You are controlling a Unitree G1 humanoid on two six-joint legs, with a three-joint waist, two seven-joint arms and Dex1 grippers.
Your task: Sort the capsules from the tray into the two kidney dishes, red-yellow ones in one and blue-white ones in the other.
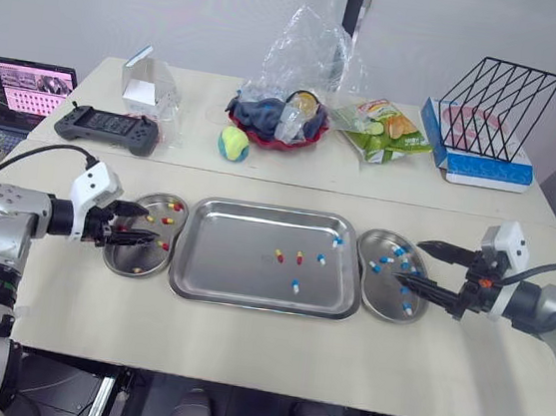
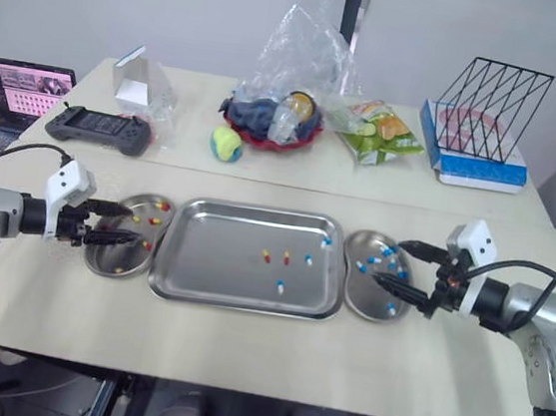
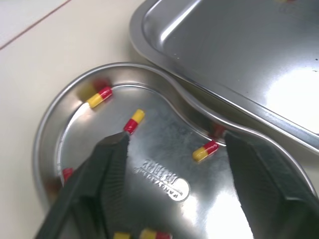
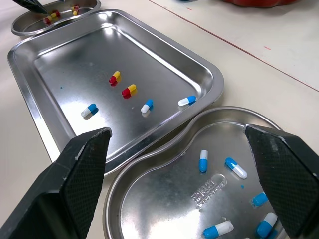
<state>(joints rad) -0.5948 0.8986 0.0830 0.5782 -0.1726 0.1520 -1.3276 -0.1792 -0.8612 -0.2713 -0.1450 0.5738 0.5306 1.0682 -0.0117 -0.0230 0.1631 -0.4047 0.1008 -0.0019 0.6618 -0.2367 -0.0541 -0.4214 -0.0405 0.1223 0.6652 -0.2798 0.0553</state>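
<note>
A steel tray lies mid-table with two red-yellow capsules and three blue-white capsules in it. On its left, a kidney dish holds several red-yellow capsules. My left gripper hovers open just over this dish, and its fingers are empty. The kidney dish on the right holds several blue-white capsules. Above its outer side, my right gripper is open and holds nothing.
Along the back of the table are a game controller, a white folded card, a tennis ball, a red bowl under a plastic bag, a snack bag and a wire rack. A laptop sits far left.
</note>
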